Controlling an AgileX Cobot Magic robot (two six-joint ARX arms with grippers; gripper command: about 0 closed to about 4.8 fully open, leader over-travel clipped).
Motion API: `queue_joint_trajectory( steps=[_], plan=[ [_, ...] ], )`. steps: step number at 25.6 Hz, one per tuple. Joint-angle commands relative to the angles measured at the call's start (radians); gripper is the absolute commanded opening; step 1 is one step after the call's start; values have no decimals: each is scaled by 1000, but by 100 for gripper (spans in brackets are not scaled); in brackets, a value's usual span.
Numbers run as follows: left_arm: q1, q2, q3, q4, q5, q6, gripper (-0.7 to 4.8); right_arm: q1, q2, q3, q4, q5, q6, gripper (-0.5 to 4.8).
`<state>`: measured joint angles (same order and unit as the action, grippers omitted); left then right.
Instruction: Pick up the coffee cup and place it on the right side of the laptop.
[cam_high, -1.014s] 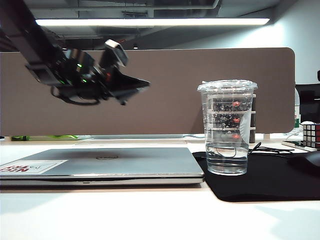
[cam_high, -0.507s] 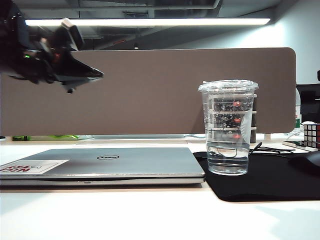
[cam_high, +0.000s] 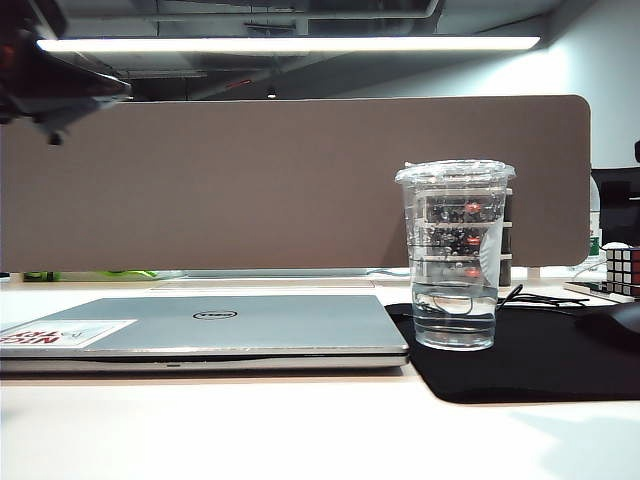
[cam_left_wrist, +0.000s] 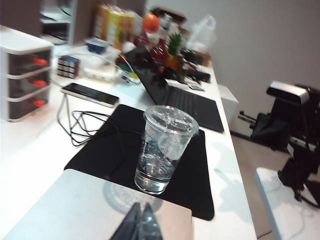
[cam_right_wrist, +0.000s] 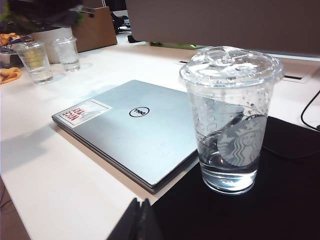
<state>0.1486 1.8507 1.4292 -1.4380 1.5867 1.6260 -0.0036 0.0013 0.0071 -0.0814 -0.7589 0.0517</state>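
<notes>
1. Your coffee cup (cam_high: 456, 260) stands upright on the black mouse mat (cam_high: 530, 355), just beside the laptop (cam_high: 200, 330), off its right edge in the exterior view. Lid on, a little clear liquid at the bottom.
2. The laptop lies closed and flat on the white surface (cam_high: 250, 430). Round logo is up; the white-and-red sticker (cam_high: 65, 335) sits at the corner away from the cup.
3. The cup's base is on the mat only, not on the laptop lid. The left wrist view shows it near the mat corner closest to the laptop (cam_left_wrist: 95, 210).
4. Your left gripper (cam_high: 55, 100) is high above the laptop's far-left end in the exterior view, well apart from the cup. Its fingertips (cam_left_wrist: 141, 222) are pressed together, nothing between them: closed and empty.
5. Your right gripper (cam_right_wrist: 137, 220) shows only as dark finger ends meeting at the frame edge, near the laptop's cup-side corner. The jaws look shut with nothing held. It isn't visible in the exterior view.
6. Right wrist view: cup (cam_right_wrist: 231, 120) is close, grey-and-white logo on the wall, laptop (cam_right_wrist: 130, 130) just beside it.
7. Beyond the cup from the laptop: a loose black cable (cam_left_wrist: 85, 132), a phone (cam_left_wrist: 90, 95), a puzzle cube (cam_high: 622, 268), a white drawer unit (cam_left_wrist: 22, 75).
8. A brown partition (cam_high: 300, 180) runs behind the laptop and the cup.
</notes>
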Motion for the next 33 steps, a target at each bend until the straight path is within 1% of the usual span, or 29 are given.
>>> queue_joint_trajectory(
  steps=[1,3,7,10,14,16,18,21,22,25,28,32,33],
  plan=[
    [42,-60,-66,-15,23,-11,-5,0,-2,-6,13,1,-3,-1],
    [68,-92,-103,-15,27,-20,-4,0,-2,-6,15,-2,-2,-1],
    [117,-155,-157,-15,26,-82,-4,0,-2,-6,25,-1,-2,-1],
    [157,-272,-243,-15,27,-86,-5,0,-2,-6,34,-1,-3,-1],
    [165,-404,-332,-15,28,-92,-5,0,-2,-6,33,-2,-3,-1],
    [167,-533,-408,-15,28,-91,-5,0,-2,-6,33,-2,-2,-1],
    [171,-596,-438,-14,27,-96,-4,0,-2,-6,34,-2,-3,-1],
    [190,-684,-472,-14,27,-137,-4,1,-2,-6,33,-2,-3,-1],
    [213,-748,-494,-14,27,-164,-5,0,-2,-6,34,-2,-4,-1],
    [256,-837,-525,-14,26,-195,-5,1,-2,-6,33,-2,-3,-1],
    [334,-939,-558,-13,27,-249,-5,1,-2,-6,34,-2,-4,-1],
    [455,-1085,-601,-13,29,-268,-5,0,-2,-6,33,0,-8,-1],
    [512,-1143,-606,-13,29,-272,-5,0,-2,-6,34,6,-14,-1]
  ],
)
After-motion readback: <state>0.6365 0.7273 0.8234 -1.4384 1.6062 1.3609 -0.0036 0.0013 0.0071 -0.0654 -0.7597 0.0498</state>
